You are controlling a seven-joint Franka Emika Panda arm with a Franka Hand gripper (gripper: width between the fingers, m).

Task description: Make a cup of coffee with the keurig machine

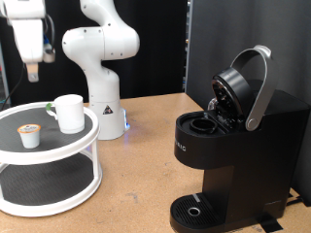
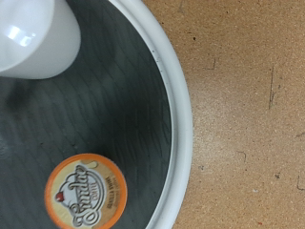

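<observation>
The big black boxy coffee machine [image 1: 233, 146] stands at the table's near right corner in the exterior view. Its lid with the silver-grey handle band is tipped up, and the round pod hole under it looks empty. The round drip tray [image 1: 197, 211] at its foot has no cup on it. There is a small pale mark on the machine's front, but it is too tiny to read.

At the table's left edge stands a white round two-shelf stand [image 1: 49, 155] with dark mats. On its top shelf sit the plain white mug with a side handle [image 1: 68, 113] and, just beside it, the small white pod with an orange top [image 1: 31, 135].

Farther back, near the exterior view's top left corner, the gripper [image 1: 33, 70] hangs high above the stand, holding nothing. I cannot tell how wide its fingers are.

So I think the step in hand is fetching the pod. The wrist view looks down on the pod's orange lid [image 2: 88, 194], which has curly brown writing, maybe a brand name, but too blurry to read.
</observation>
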